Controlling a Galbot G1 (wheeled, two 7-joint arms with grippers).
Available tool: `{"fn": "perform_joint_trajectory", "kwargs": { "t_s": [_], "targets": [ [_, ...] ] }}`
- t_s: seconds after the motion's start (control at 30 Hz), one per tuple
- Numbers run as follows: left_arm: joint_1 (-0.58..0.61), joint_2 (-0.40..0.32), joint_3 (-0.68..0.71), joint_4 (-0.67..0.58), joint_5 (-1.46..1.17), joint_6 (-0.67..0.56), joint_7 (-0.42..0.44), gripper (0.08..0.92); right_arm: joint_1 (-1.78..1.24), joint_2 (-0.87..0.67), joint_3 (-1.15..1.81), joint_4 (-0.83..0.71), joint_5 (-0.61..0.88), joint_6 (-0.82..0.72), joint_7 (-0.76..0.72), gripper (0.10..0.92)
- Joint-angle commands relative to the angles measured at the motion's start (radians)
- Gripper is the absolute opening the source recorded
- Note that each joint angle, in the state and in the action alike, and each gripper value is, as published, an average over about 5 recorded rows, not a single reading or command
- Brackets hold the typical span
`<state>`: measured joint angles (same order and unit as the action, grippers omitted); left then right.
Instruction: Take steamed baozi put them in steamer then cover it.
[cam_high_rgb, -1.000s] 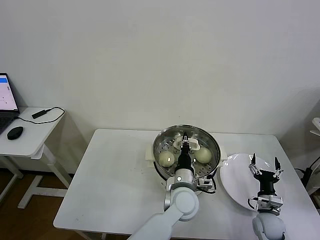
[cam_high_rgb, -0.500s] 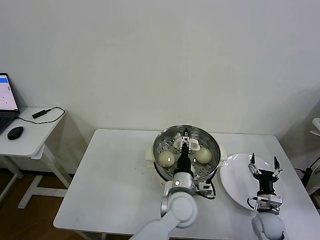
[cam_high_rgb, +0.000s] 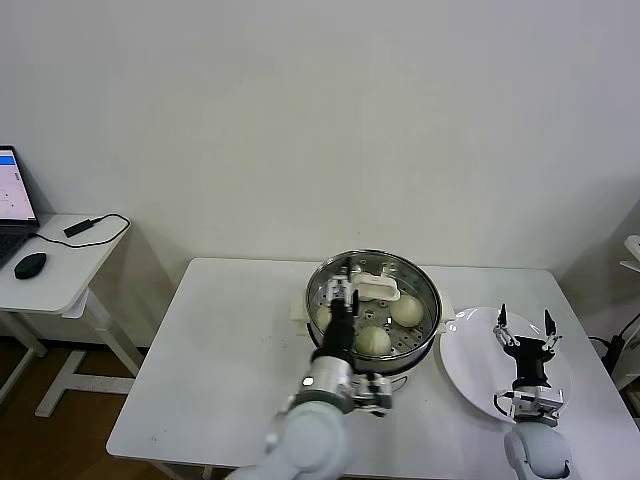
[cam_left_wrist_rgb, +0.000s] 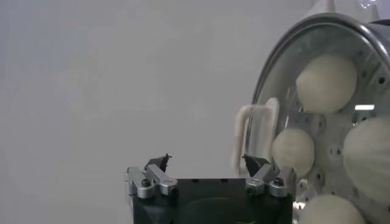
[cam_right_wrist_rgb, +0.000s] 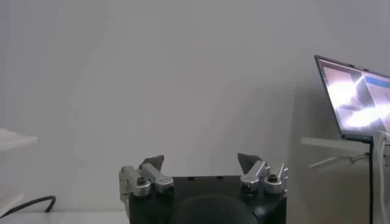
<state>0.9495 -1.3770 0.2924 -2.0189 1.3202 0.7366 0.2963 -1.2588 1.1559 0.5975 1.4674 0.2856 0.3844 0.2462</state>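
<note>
Steel steamer (cam_high_rgb: 425, 300) upright, baozi (cam_high_rgb: 373, 340) inside; left pincer (cam_high_rgb: 338, 292) spread, right pincer (cam_high_rgb: 523, 325) spread.

A bare lab or office room: plain white wall (cam_high_rgb: 320, 120), white table (cam_high_rgb: 220, 350), and a side desk (cam_high_rgb: 50, 275) with laptop (cam_high_rgb: 15, 200) and mouse (cam_high_rgb: 30, 265).

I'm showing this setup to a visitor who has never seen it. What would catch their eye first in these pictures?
Most likely the shiny steamer at the middle of the white table, with pale buns on its perforated tray and a clear glass lid on it. Next, the left tool, open and empty, above the steamer's left side. To the right, the right tool hangs open over a bare white plate.
</note>
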Motion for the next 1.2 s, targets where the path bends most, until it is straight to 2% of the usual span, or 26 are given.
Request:
{"fn": "perform_joint_trajectory", "kwargs": {
  "t_s": [0.03,0.13,0.23,0.33,0.5,0.73,1.2],
  "targets": [
    [0.080,0.153,-0.354,-0.082,-0.855,-0.401,-0.434,0.823,-0.030,-0.019,-0.017,0.035,0.093,-0.037,-0.043,0.823],
    [0.096,0.140,-0.472,0.056,-1.027,-0.648,-0.490,0.823,-0.046,-0.025,-0.022,0.049,0.109,-0.050,-0.058,0.823],
    [0.109,0.135,-0.556,0.187,-1.090,-0.821,-0.484,0.823,-0.060,-0.026,-0.021,0.060,0.119,-0.052,-0.080,0.823],
    [0.128,0.139,-0.601,0.275,-1.175,-0.924,-0.463,0.823,-0.073,-0.025,-0.021,0.064,0.135,-0.034,-0.104,0.823],
    [0.161,0.127,-0.648,0.338,-1.301,-1.048,-0.403,0.823,-0.092,-0.022,-0.020,0.073,0.141,-0.032,-0.113,0.823],
    [0.210,0.094,-0.676,0.358,-1.319,-1.116,-0.361,0.823,-0.119,-0.020,-0.017,0.089,0.136,-0.030,-0.116,0.823],
    [0.302,0.089,-0.684,0.346,-1.266,-1.087,-0.345,0.823,-0.169,-0.016,-0.003,0.112,0.126,-0.031,-0.130,0.823]
  ]
}}
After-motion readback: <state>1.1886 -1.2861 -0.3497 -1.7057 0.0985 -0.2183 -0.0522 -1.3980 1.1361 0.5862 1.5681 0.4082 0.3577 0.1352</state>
